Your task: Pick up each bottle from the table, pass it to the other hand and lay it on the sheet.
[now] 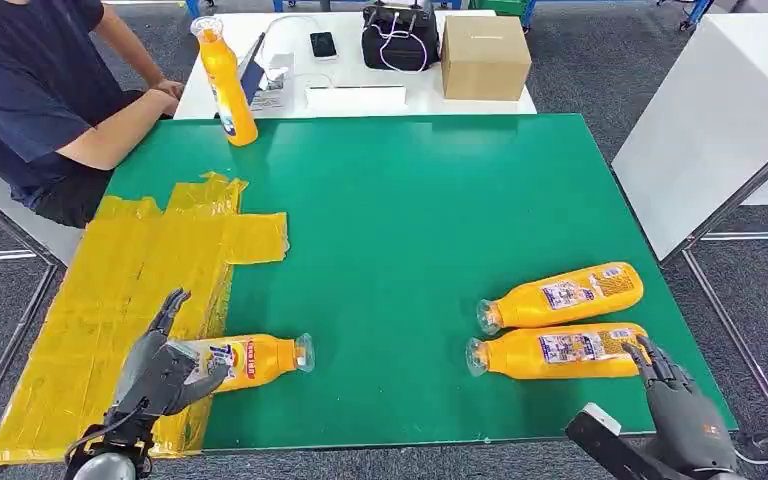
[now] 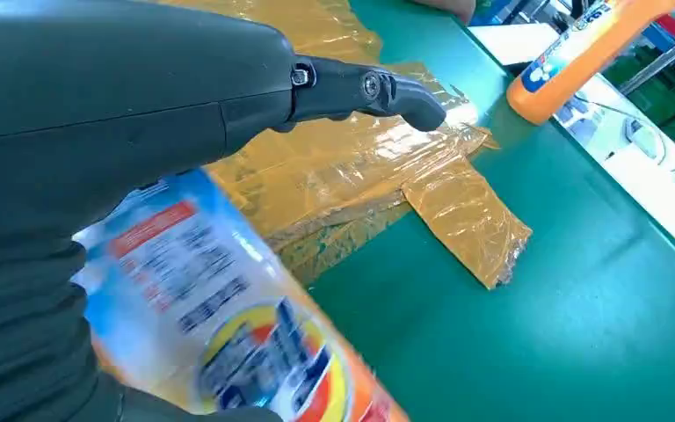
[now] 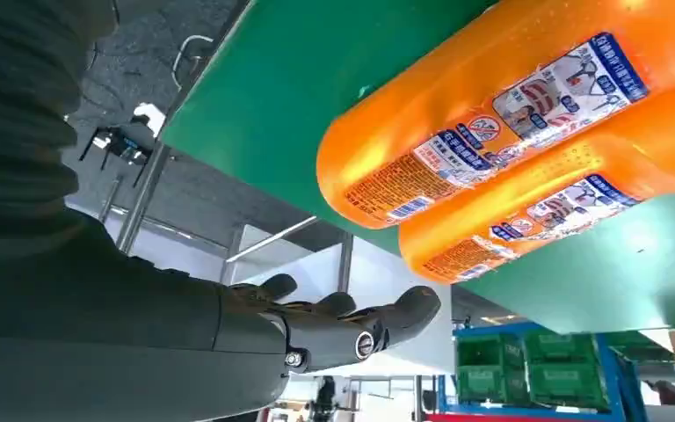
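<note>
An orange bottle [image 1: 255, 360] lies on its side at the table's front left, its base on the edge of the yellow sheet [image 1: 140, 260]. My left hand [image 1: 160, 370] is at that base, thumb touching it and fingers stretched out straight. The left wrist view shows the labelled bottle [image 2: 228, 325] against the palm of my left hand [image 2: 141, 114], with the sheet [image 2: 343, 167] beyond. Two more bottles [image 1: 560, 297] [image 1: 558, 352] lie side by side at the front right. My right hand [image 1: 675, 395] is open just beside the nearer one's base. Both bottles [image 3: 510, 114] [image 3: 562, 202] appear above my right hand [image 3: 343, 321].
Another orange bottle [image 1: 228, 80] stands upright at the table's far left corner. A person [image 1: 30, 90] sits at the left with an arm near that corner. A white table behind holds a cardboard box [image 1: 485, 55], a black bag [image 1: 400, 38] and a phone. A white panel [image 1: 710, 120] stands at right.
</note>
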